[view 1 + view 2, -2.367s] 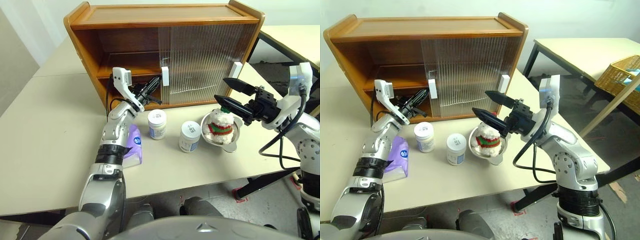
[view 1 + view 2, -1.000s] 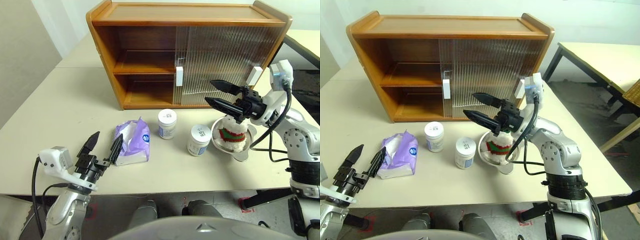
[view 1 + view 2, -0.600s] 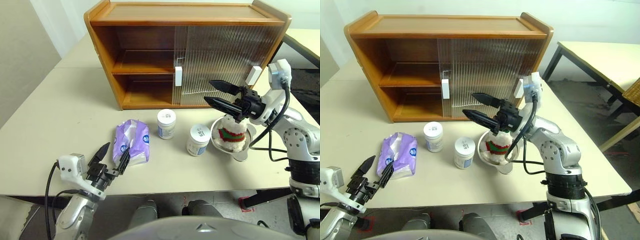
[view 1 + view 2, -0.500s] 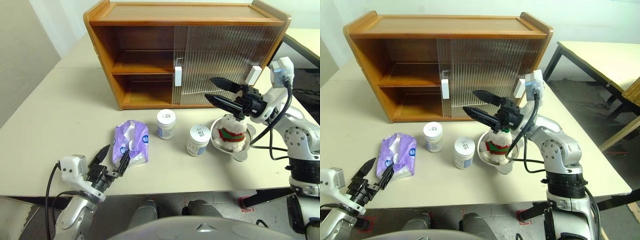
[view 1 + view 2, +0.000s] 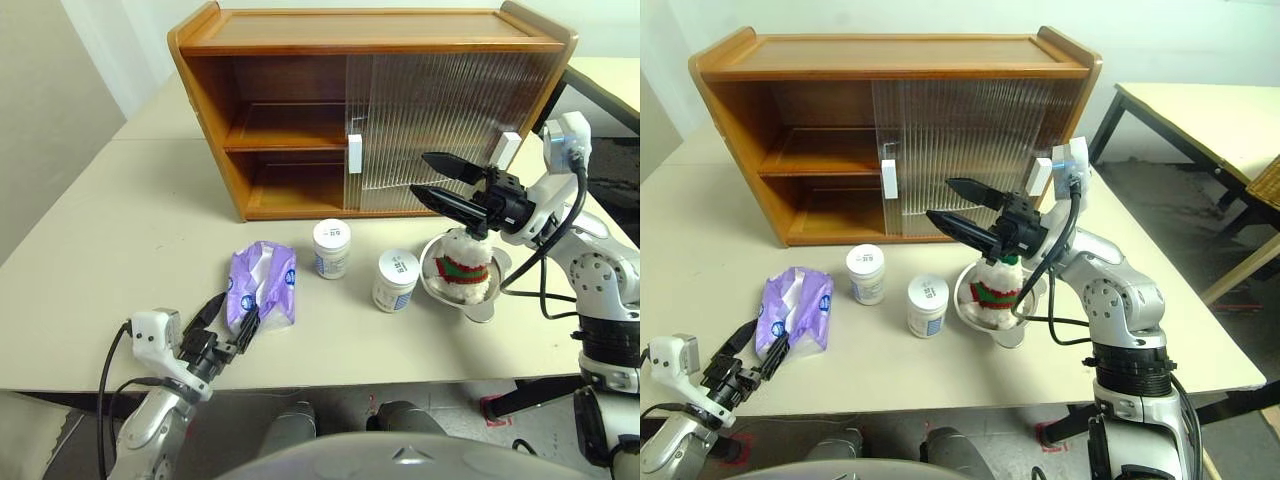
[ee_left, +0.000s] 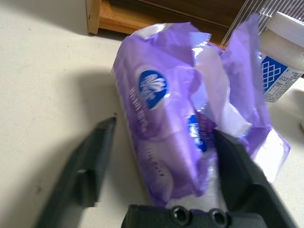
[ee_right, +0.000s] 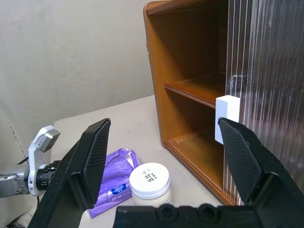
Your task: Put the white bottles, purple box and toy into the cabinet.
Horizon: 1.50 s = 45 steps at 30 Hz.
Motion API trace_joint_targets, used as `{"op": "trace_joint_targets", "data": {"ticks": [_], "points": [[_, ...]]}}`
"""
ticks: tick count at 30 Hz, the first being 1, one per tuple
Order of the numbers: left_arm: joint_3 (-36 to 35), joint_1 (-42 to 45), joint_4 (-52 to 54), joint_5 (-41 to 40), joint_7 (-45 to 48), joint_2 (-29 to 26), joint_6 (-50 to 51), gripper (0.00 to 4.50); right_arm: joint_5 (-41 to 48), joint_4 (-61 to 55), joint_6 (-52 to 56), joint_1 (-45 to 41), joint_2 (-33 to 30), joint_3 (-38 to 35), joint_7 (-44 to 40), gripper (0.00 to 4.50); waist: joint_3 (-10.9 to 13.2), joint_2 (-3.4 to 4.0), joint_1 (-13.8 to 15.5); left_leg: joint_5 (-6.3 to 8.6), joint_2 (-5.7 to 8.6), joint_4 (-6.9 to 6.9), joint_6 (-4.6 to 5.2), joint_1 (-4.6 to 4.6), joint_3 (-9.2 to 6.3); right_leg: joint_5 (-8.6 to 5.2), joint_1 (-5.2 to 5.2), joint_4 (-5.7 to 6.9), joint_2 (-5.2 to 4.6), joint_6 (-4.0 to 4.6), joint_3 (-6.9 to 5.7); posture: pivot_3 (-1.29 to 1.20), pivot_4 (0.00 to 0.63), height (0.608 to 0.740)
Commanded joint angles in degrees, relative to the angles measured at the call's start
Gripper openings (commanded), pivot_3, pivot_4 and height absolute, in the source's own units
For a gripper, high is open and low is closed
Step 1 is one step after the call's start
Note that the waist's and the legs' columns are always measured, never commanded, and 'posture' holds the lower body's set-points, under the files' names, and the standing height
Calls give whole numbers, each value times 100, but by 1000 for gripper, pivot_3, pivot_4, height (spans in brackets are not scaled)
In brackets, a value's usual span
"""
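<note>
— Lilac, soft and crinkled, the purple plastic tissue pack [image 5: 262, 289] is found on the pale table [image 5: 120, 230], just left of the nearer-left squat white jar [image 5: 331, 247] and near the open left half of the wooden cabinet with ribbed sliding doors [image 5: 300, 110]. How is it set against the left gripper [image 5: 228, 322]?

— It is placed directly ahead of that gripper, on the far side, with its long axis running near to far, roughly in line with the fingers. The near end of the pack is straddled: in the left wrist view one black finger [image 6: 92, 154] is seen on the bare table beside it, the other pressed close against the wrapper.

— And the opening?

— The fingers are spread apart with nothing clamped; no firm grip can be confirmed.

— The right gripper [image 5: 440, 179]?

— It is held wide apart and empty, above the plush snowman toy [image 5: 461, 262] in the steel bowl [image 5: 488, 296], well apart from the pack. The left arm is clearly nearer.
</note>
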<state>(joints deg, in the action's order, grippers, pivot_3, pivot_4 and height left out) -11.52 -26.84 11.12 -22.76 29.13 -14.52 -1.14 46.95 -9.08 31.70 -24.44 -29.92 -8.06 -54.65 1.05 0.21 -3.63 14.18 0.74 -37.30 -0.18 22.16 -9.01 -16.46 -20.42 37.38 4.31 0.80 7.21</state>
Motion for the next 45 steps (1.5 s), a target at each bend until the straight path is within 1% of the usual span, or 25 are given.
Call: {"op": "trace_joint_targets", "data": {"ticks": [1,3,7,9,14,19,21,25,30,32,36,40,43,45], "points": [[-61,-47,-279,67,-6,-24,5,2861,-11,-35,-7,-89,12,-19,4,4500,0,0,-10,1,0,3,-2,-4,0,-1,1,0,0,2,1,-119,38,740],[-68,-46,-304,55,36,-37,-56,2058,-22,-32,-18,-94,25,-11,12,4500,-1,1,-17,7,0,11,-12,-5,0,-3,0,0,0,5,1,-119,38,740],[-66,-22,-350,50,77,-39,-148,676,-47,-6,-41,-114,46,-1,13,4500,-3,2,-18,-2,0,30,0,-1,3,-10,6,0,0,14,1,-119,37,740],[-79,22,-380,46,107,-36,-205,58,-61,16,-49,-126,54,4,4,4500,-3,2,-17,-6,-1,40,2,2,7,-13,11,0,1,15,2,-118,36,740],[-260,379,-217,-186,39,-49,-154,23,-95,81,-67,-154,70,13,-29,4500,2,-6,-4,-12,1,45,12,1,1,-25,19,0,12,3,4,-116,35,740],[-380,926,-6,-366,-89,-104,21,23,-118,98,-95,-147,88,25,-52,4500,6,-24,-5,-18,0,43,15,-4,-2,-20,31,0,18,-7,7,-115,32,740],[-348,1074,199,-397,-174,-73,98,23,-120,92,-106,-139,101,35,-50,4500,9,-31,-10,-18,2,41,15,-10,3,-10,37,-2,18,-28,14,-115,32,740],[-253,1423,687,-489,-435,-75,442,23,-125,70,-122,-126,129,56,-38,4500,17,-53,-19,-18,7,39,16,-10,7,4,39,-4,18,-68,19,-115,32,740],[-88,2009,1190,-629,-732,-93,1003,23,-135,36,-127,-101,160,52,-19,4500,22,-62,-18,-19,8,37,18,-25,7,3,59,-4,22,-74,17,-125,32,740],[-50,2397,1294,-697,-910,-122,1277,23,-135,11,-125,-86,173,46,6,4500,26,-68,-22,-19,8,36,18,-34,15,3,71,-5,26,-75,16,-132,32,740],[-29,3331,1230,-785,-1203,-182,1745,23,-138,-44,-119,-48,213,53,61,4500,31,-76,-26,-20,0,17,20,-39,13,11,87,-6,45,-82,10,-139,31,740],[-83,3992,995,-823,-1379,-229,2080,23,-145,-62,-126,-44,244,49,91,4500,32,-77,-53,-19,-2,3,22,-40,4,16,95,-6,50,-88,13,-144,29,740],[-130,4694,352,-761,-1473,-315,2260,23,-150,-46,-145,-43,250,40,86,4500,32,-77,-58,-17,-3,-8,26,-40,1,18,100,-7,52,-91,13,-150,27,740],[-167,5008,1,-748,-1530,-351,2389,23,-155,-48,-158,-37,254,38,88,4500,32,-78,-59,-17,-3,-23,26,-38,-10,22,103,-6,53,-95,10,-151,26,740]]}}
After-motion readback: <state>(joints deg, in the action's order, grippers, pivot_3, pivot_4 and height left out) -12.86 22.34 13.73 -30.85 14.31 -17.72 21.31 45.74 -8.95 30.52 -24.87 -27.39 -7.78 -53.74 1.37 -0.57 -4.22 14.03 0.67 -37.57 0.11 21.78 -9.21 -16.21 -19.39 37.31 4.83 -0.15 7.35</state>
